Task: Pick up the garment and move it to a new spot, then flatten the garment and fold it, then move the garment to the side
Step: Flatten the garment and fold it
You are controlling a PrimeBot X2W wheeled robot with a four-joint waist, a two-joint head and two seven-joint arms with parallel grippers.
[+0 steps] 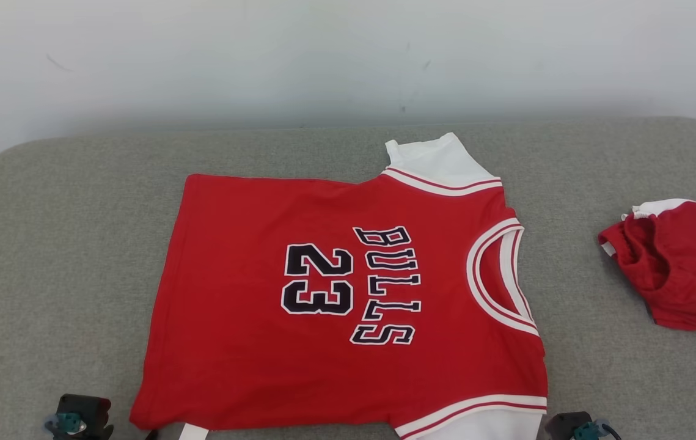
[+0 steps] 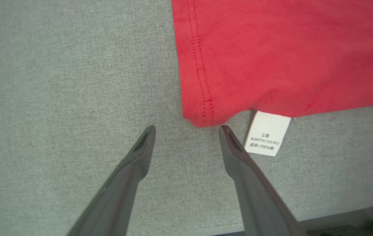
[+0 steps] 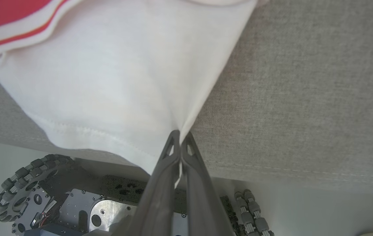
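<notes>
Jersey (image 1: pixel 341 299) red, flat, white-sleeved.

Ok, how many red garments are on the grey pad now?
2: the flat red Bulls jersey at centre, and a crumpled red fabric bundle at the right edge, which may hide more.

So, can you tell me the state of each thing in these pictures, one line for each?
red jersey: spread flat, printed side up, not yet folded.
white sleeve: pinched at its corner, pulled taut.
right gripper: shut on the white sleeve.
left gripper: open, holding nothing, at the jersey's hem corner.
care label: sticking out from under the hem, lying flat.
second red garment: crumpled, lying apart at the right.
</notes>
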